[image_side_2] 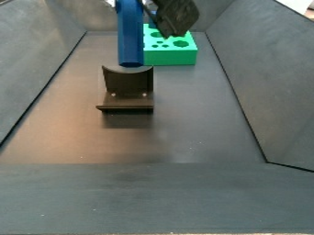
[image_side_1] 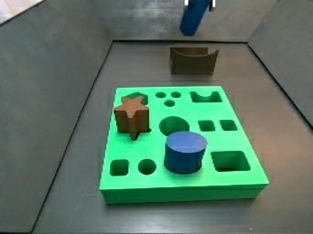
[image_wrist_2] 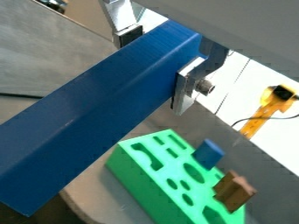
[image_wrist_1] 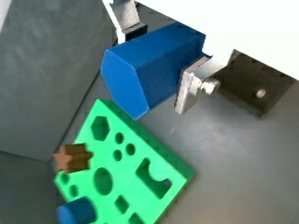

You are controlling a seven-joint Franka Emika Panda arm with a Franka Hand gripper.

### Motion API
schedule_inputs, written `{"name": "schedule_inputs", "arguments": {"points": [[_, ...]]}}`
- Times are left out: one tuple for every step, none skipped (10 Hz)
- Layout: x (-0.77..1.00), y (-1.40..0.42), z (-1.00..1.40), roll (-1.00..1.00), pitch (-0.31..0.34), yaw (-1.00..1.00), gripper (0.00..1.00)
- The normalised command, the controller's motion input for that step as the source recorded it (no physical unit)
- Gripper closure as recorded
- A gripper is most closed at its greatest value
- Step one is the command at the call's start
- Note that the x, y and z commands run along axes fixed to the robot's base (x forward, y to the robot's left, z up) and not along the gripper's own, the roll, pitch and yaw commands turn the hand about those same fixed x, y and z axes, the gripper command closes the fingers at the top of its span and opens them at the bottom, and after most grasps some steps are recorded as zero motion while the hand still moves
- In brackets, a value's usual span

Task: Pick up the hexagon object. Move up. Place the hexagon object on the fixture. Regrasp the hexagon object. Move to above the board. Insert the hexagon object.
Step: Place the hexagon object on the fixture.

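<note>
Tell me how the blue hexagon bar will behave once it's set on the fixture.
Held by the gripper, the hexagon object looks rigid. Its flat facets should resist rolling. Long and slim, it may tip unless the fixture notch cradles it.

Gripper (image_side_1: 202,5) and hexagon object (image_side_1: 195,16) cut off at frame top in a side view.

one hand (image_wrist_1: 158,59), hexagon object (image_side_2: 128,35), fixture (image_side_2: 127,85), board (image_side_1: 181,142), two pegs.
</note>
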Motion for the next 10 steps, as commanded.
{"name": "schedule_inputs", "arguments": {"points": [[0.08, 0.04, -0.01, -0.31, -0.004, -0.19, 1.0], [0.07, 0.03, -0.01, -0.22, -0.034, -0.16, 1.0], [0.08, 0.02, -1.0, -0.19, -0.008, -0.14, 1.0], [0.09, 0.03, -1.0, -0.17, -0.03, -0.11, 1.0], [0.1, 0.03, -1.0, -0.14, -0.049, -0.09, 1.0], [0.11, 0.03, -1.0, -0.11, -0.053, -0.07, 1.0], [0.11, 0.03, -1.0, -0.09, -0.062, -0.06, 1.0], [0.12, 0.03, -1.0, -0.08, -0.076, -0.04, 1.0], [0.11, 0.03, -0.91, -0.07, -0.075, -0.02, 1.0], [0.09, 0.02, -0.68, -0.06, -0.063, -0.01, 1.0]]}}
